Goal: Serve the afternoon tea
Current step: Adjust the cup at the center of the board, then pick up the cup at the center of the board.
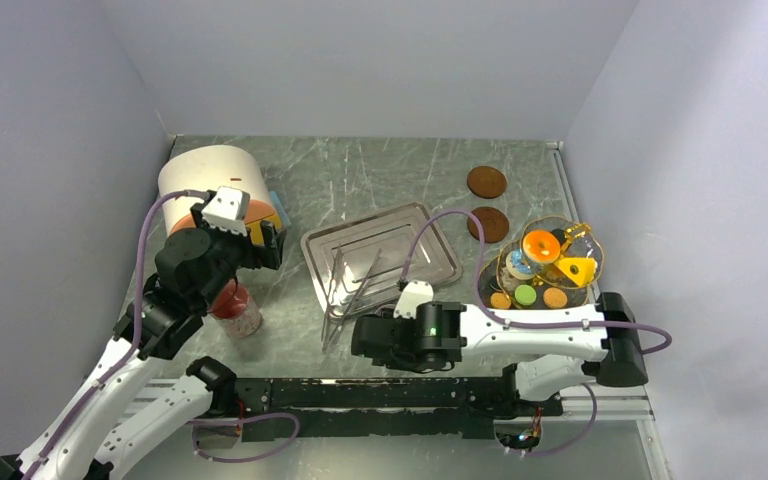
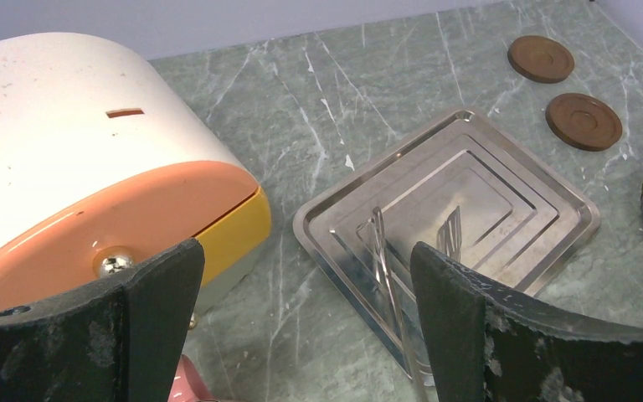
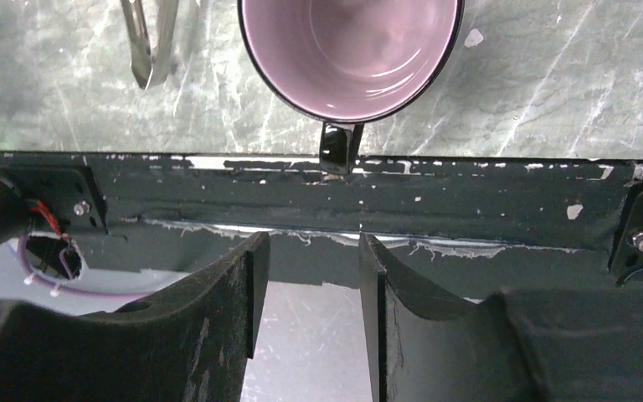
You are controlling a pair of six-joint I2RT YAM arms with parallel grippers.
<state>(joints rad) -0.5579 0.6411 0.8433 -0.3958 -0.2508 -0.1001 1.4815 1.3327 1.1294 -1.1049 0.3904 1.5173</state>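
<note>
Fetching the small pinkish metal mug [image 3: 352, 50], standing at the near edge of the marbled green worktop [image 3: 511, 100], seems in hand: the narrowly parted, empty right tool [image 3: 306, 251] must advance onto its handle [image 3: 339, 146]; the left tool [image 2: 306, 260] gapes wide.

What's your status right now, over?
Left gripper open, empty, by the white box. Right gripper open, empty, short of the mug. Treats unserved, far right. Rail lies between right gripper and mug.

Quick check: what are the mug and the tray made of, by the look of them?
Mug: likely enamelled metal, glossy pink inside with thin dark rim and sharp highlights. Tray: polished steel, probably; mirror-like stepped surface reflecting light.
</note>
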